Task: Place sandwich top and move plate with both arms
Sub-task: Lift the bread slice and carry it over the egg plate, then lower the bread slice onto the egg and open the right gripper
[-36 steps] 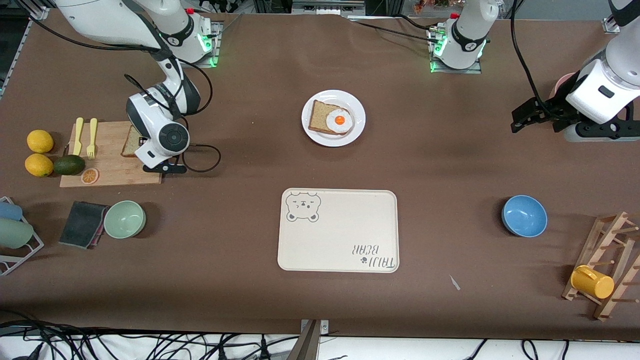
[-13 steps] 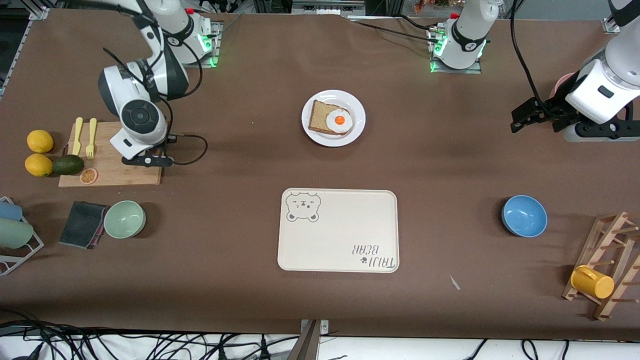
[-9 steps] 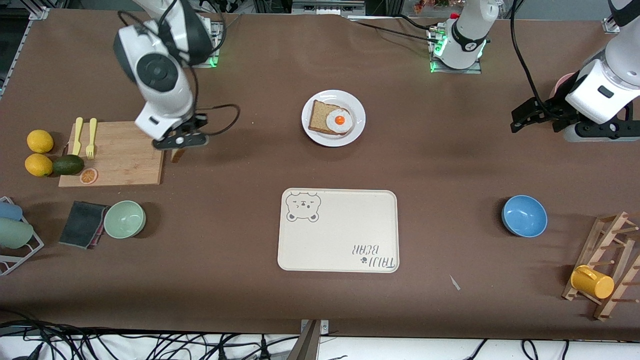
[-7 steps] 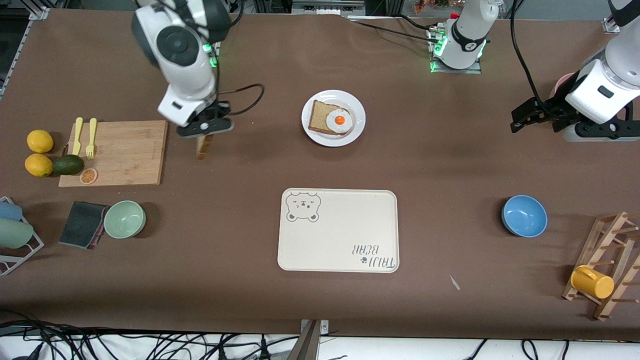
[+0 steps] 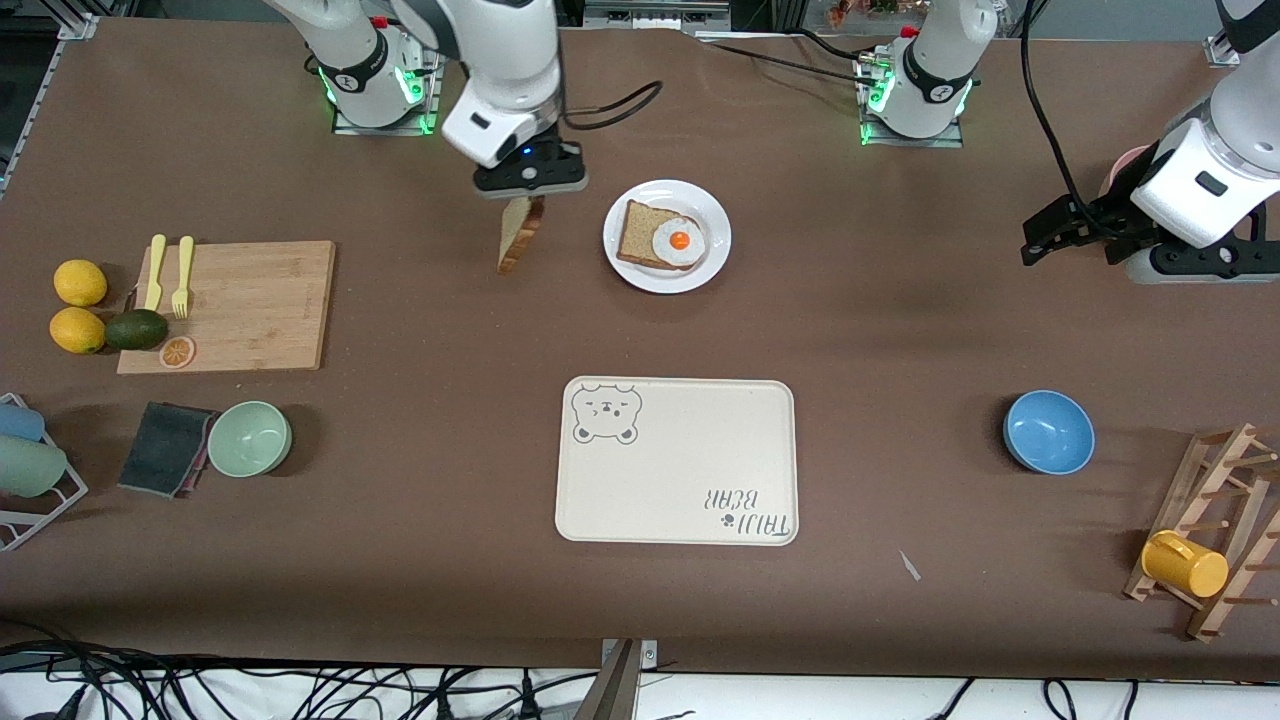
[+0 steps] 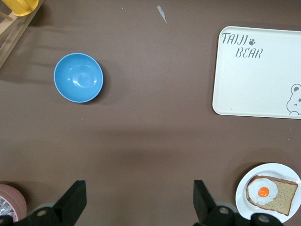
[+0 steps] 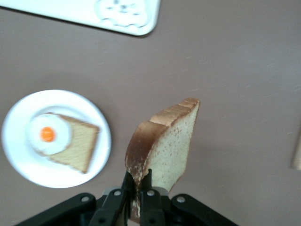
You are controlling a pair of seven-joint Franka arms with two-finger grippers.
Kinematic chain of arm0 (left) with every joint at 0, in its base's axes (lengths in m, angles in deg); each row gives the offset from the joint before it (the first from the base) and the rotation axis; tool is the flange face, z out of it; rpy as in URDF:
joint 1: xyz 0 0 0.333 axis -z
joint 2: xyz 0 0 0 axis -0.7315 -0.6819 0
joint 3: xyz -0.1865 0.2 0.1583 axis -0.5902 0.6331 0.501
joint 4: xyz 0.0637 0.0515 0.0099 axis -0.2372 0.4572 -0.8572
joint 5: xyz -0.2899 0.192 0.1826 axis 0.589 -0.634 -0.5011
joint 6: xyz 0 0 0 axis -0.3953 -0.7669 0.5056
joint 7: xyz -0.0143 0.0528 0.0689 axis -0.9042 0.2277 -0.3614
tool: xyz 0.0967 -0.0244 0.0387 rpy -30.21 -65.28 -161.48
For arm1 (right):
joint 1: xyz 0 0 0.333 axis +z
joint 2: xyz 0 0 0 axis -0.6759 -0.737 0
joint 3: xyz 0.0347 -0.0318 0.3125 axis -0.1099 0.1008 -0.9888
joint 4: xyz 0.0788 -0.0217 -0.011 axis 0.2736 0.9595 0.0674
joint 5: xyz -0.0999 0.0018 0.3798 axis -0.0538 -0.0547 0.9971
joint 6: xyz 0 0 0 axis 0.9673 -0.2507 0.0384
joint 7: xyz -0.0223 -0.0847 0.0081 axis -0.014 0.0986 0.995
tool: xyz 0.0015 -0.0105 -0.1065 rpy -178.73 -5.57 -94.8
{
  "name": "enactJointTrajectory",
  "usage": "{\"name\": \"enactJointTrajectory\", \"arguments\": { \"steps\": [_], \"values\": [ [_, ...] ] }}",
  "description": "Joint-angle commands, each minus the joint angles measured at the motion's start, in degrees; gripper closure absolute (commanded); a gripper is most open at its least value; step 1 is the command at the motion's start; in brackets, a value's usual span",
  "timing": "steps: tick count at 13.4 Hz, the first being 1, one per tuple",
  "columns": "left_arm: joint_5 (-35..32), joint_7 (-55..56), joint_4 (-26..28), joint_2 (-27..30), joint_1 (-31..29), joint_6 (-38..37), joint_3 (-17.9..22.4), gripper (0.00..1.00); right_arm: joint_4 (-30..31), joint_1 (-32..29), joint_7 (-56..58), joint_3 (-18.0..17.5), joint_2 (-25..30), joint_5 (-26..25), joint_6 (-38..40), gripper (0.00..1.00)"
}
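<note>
My right gripper (image 5: 527,196) is shut on the sandwich top (image 5: 521,235), a plain brown bread slice that hangs on edge in the air over bare table beside the plate. In the right wrist view the slice (image 7: 162,148) is pinched at its crust by the gripper (image 7: 138,181). The white plate (image 5: 711,262) holds a bread slice with a fried egg (image 5: 678,241) and also shows in the right wrist view (image 7: 101,155). My left gripper (image 5: 1040,240) is open and waits over the table at the left arm's end; its fingers (image 6: 73,200) show in the left wrist view.
A cream bear-print tray (image 5: 677,461) lies nearer the camera than the plate. A wooden board (image 5: 240,305) with forks, lemons, an avocado, a green bowl (image 5: 249,438) and a folded dark cloth are at the right arm's end. A blue bowl (image 5: 1048,431) and mug rack (image 5: 1215,530) are at the left arm's end.
My right gripper took the bread slice off the wooden board, lifted it and carried it toward the plate. The left arm has not moved.
</note>
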Motion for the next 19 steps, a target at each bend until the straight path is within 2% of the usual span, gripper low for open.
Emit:
{"name": "enactJointTrajectory", "arguments": {
  "steps": [1, 4, 7, 11, 15, 19],
  "values": [
    [-2.05, 0.41, -1.93, -0.82, 0.35, -1.37, -0.10, 0.00, -9.06, 8.95, -10.34, 0.69, -10.81, -5.01, 1.70, 1.00],
    [-2.05, 0.41, -1.93, -0.82, 0.35, -1.37, -0.10, 0.00, -15.12, 16.51, -26.50, 0.52, -20.57, -15.37, 6.77, 1.00],
    [-2.05, 0.33, -1.93, -0.82, 0.35, -1.37, -0.10, 0.00, -21.11, 19.17, -31.02, 0.25, -25.86, -15.58, 12.42, 1.00],
    [-2.05, 0.33, -1.93, -0.82, 0.35, -1.37, -0.10, 0.00, -26.12, 22.15, -32.78, 0.87, -31.22, -16.10, 9.52, 1.00],
    [-2.05, 0.24, -1.93, -0.82, 0.35, -1.37, -0.10, 0.00, -26.48, 24.09, -32.87, 2.53, -33.42, -16.19, 8.38, 1.00],
    [-2.05, 0.24, -1.93, -0.82, 0.35, -1.37, -0.10, 0.00, -26.57, 24.18, -32.96, 2.19, -35.19, -16.81, 8.38, 0.99]
  ]
}}
